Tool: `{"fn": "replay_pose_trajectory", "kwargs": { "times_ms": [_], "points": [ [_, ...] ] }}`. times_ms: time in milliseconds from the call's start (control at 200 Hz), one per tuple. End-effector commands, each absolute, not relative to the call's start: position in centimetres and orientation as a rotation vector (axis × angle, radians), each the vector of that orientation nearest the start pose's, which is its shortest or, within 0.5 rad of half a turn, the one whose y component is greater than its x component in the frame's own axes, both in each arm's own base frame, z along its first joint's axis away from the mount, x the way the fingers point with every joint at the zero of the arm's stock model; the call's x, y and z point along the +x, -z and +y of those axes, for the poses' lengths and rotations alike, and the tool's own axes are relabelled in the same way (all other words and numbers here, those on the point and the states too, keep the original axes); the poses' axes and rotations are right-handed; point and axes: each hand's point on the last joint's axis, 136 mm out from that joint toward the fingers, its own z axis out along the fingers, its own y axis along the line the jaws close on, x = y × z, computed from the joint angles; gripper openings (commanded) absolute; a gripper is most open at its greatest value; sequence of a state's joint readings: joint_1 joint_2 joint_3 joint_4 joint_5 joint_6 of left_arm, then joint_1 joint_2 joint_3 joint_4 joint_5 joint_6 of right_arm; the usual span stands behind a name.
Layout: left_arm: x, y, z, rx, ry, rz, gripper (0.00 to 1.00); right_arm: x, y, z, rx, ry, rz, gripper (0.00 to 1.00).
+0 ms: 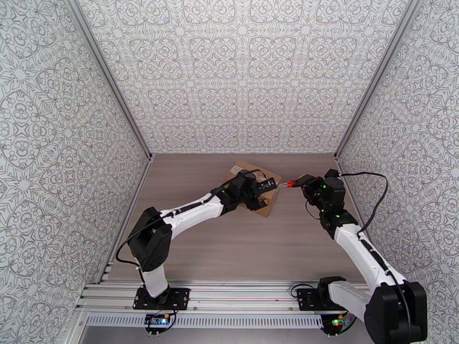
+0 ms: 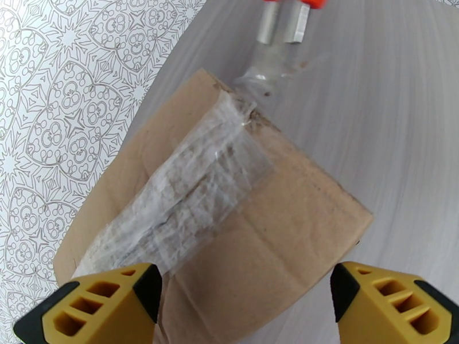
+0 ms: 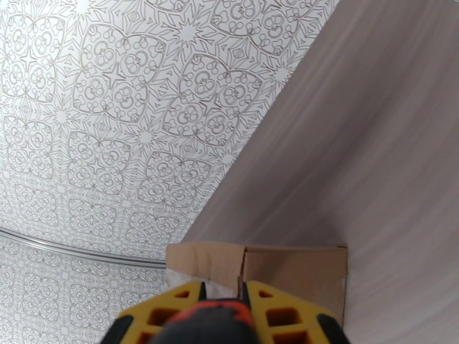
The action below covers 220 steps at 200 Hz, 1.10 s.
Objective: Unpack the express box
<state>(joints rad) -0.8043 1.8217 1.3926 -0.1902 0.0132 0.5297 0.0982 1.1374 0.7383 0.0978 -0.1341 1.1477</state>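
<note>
Opening the taped seam of the small brown corrugated cardboard express box

The box lies flat on the grey-brown wood-grain surface, its seam sealed under clear crinkled tape. The left fingers stand wide apart just over the box's near edge, holding nothing; pressing down would likely steady it. The right fingers are clamped on a red-and-black tool at the box's taped corner; a shallow, straight pass along the seam seems best.
</note>
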Motion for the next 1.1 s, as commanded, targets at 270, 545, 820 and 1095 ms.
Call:
{"fn": "replay_pose_trajectory", "kwargs": {
  "times_ms": [270, 545, 820, 1095],
  "points": [
    [37.4, -18.5, -39.9, 1.365, 0.179, 1.683, 0.84, 39.4, -23.4, 6.8, 0.905, -0.969, 1.766, 0.0],
    [37.3, -18.3, -40.1, 1.368, 0.186, 1.686, 0.84, 39.5, -23.1, 6.7, 0.895, -0.91, 1.781, 0.0],
    [37.2, -18.2, -40.1, 1.37, 0.191, 1.688, 0.84, 39.2, -24.1, 5.8, 0.886, -0.877, 1.709, 0.0],
    [37.2, -18.0, -40.2, 1.372, 0.193, 1.69, 0.83, 39.9, -23.7, 6.7, 0.867, -0.934, 1.712, 0.0]
  ]
}}
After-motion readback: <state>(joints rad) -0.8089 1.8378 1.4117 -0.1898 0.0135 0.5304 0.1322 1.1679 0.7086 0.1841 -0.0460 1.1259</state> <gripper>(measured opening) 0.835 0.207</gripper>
